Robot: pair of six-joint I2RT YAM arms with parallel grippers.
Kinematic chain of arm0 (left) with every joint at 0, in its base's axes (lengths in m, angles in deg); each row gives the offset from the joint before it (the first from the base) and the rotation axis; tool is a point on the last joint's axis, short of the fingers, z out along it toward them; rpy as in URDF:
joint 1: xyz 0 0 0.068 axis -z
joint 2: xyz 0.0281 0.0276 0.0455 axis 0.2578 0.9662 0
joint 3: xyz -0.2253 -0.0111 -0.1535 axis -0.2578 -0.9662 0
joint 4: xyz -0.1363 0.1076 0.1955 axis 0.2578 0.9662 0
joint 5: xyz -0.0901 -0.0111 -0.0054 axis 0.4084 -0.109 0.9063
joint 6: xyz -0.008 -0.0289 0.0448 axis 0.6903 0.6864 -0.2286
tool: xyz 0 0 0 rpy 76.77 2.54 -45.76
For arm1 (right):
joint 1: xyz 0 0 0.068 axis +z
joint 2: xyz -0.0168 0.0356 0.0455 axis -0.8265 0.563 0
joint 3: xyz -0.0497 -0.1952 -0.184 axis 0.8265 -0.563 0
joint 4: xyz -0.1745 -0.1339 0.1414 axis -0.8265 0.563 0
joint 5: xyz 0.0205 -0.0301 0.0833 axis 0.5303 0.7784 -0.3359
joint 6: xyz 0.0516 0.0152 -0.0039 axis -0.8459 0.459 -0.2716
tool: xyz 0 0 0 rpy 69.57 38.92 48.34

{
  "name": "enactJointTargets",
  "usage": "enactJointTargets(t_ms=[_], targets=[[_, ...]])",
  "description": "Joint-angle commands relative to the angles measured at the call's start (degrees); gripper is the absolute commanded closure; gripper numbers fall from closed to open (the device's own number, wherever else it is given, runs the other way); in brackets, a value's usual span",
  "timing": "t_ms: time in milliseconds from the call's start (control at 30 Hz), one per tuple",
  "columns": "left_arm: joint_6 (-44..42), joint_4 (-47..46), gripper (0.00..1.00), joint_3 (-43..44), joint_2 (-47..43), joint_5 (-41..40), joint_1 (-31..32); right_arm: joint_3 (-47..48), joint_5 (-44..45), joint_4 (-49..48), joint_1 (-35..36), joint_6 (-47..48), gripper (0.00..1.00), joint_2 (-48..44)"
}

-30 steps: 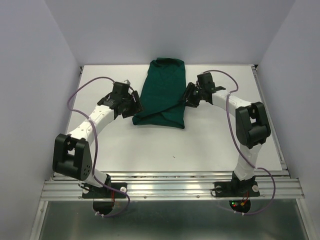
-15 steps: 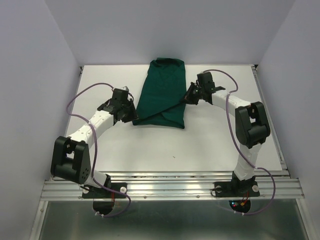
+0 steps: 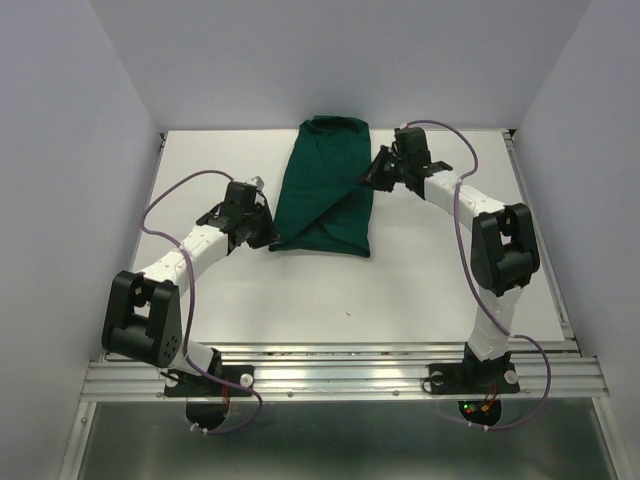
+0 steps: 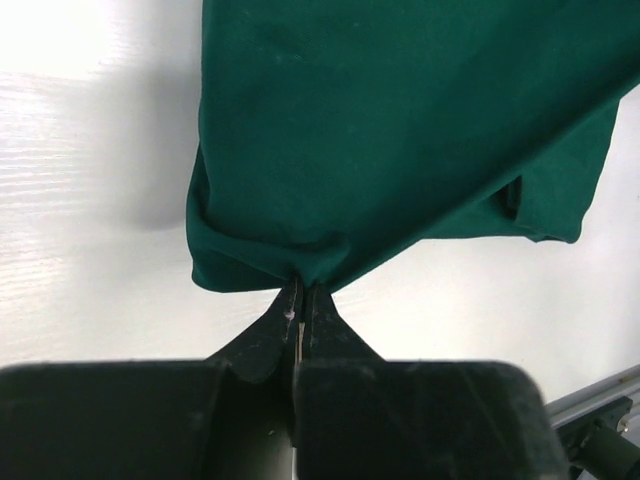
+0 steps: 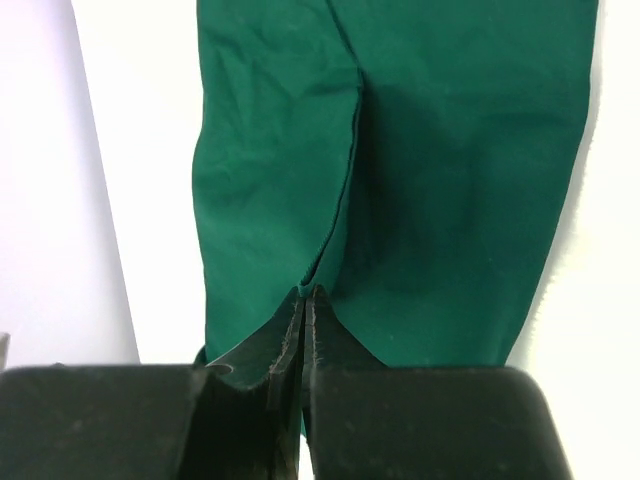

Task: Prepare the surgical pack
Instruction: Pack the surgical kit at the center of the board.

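The folded dark green drape [image 3: 325, 195] lies on the white surface [image 3: 300, 290], toward 12 o'clock from its middle. My left tool [image 3: 268, 237] is closed on the drape's corner at 8 o'clock. My right tool [image 3: 370, 180] pinches its edge at 3 o'clock, and a diagonal fold runs between them.

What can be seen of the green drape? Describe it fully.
The drape is dark green, matte cloth, lightly creased, folded into a long bundle lying on the white table, beyond its middle. A flap crosses it diagonally. The left gripper is shut on its near left corner; the right gripper is shut on the flap's edge at its right side.
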Motion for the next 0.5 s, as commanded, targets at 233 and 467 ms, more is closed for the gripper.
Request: enactJointTargets(t_ms=[233, 467], targets=[[-2.91, 2.71, 0.76, 1.97, -1.51, -0.18, 0.04, -3.85, 8.62, -3.57, -0.20, 2.09, 0.99, 2.30], [-3.00, 3.25, 0.66, 7.87, -2.47, 5.61, -2.41, -5.26, 11.42, -2.43, -0.20, 4.72, 0.68, -0.24]])
